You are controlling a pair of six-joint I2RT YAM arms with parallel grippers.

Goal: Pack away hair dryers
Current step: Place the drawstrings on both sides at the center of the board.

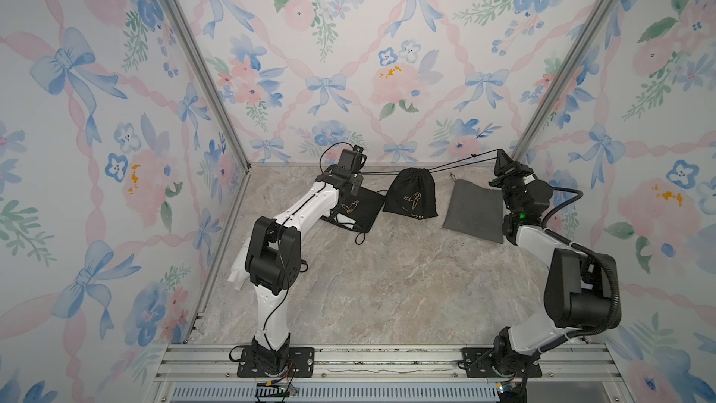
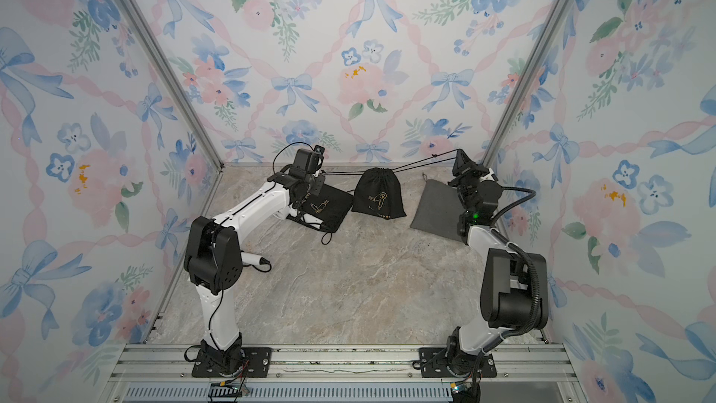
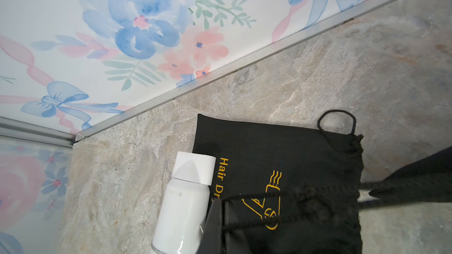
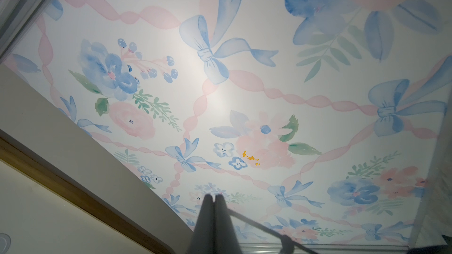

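White hair dryer [image 3: 183, 206] beside flat black pouch [image 1: 362, 207] under left tool [image 1: 357, 177]; grey pouch [image 1: 474, 211] by right tool [image 1: 501, 153]; both clamped on middle pouch's [image 1: 410, 195] taut drawstring [image 1: 473, 156].

The desk [image 1: 387, 288] looks like matt, veined stone. The black pouch [image 3: 281, 152] is matt woven cloth; the grey pouch [image 1: 474, 209] seems felt-like. The white hair dryer [image 3: 182, 208] is smooth, glossy plastic. The frame rails [image 1: 348, 358] are brushed metal.
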